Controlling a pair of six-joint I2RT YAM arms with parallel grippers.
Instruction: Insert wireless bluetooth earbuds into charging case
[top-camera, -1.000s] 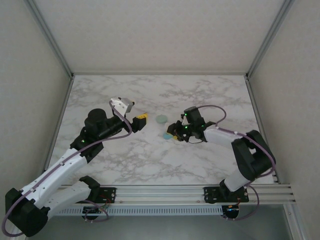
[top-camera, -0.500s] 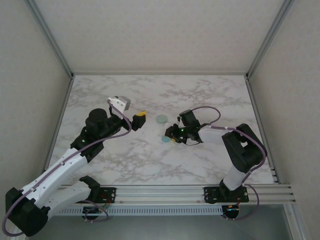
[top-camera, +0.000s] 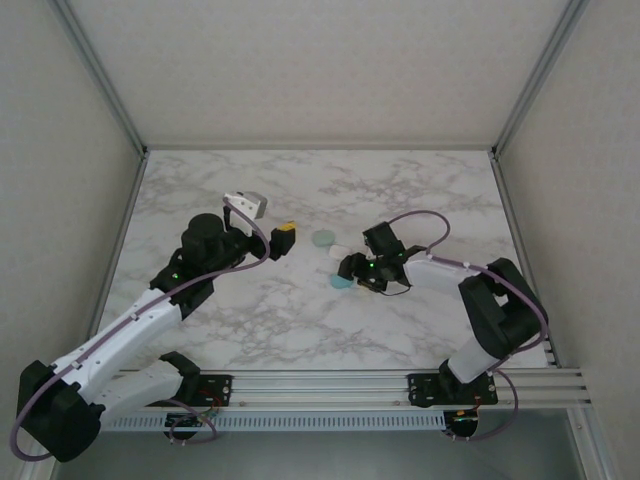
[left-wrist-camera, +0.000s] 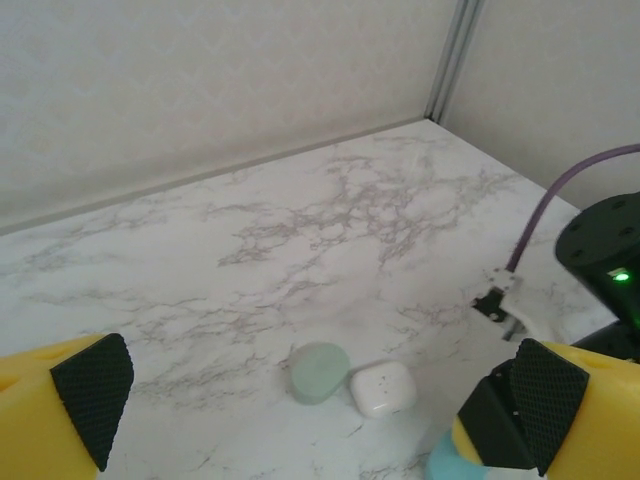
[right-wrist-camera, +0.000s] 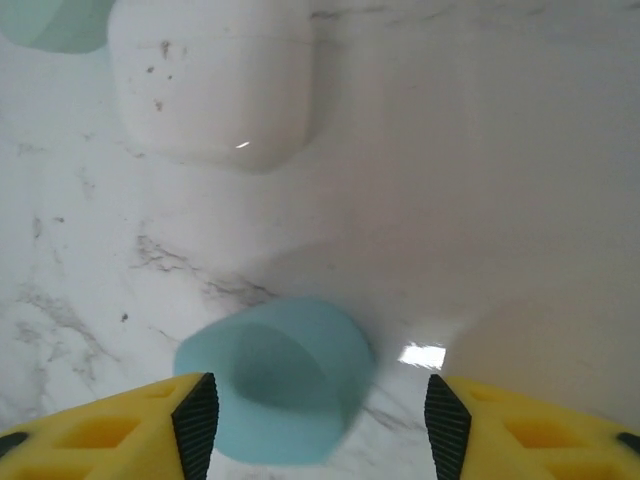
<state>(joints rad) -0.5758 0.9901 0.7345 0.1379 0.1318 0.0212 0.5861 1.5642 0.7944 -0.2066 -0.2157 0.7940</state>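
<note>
Three pebble-shaped charging cases lie mid-table: a pale green one, a white one touching it, and a teal one nearer the arms. My right gripper is open, low over the table, its pads either side of the teal case; the left pad is close to it, the right pad stands apart. My left gripper hovers wide open to the left of the cases, holding nothing. All cases look closed. The earbuds are out of view.
The marble table is walled by a white enclosure with metal posts at the corners. The right arm's purple cable loops above its wrist. The aluminium rail runs along the near edge.
My right gripper has opened and the teal case now rests on the table between its fingers. The white case has come into sight. My left gripper has opened wider.
</note>
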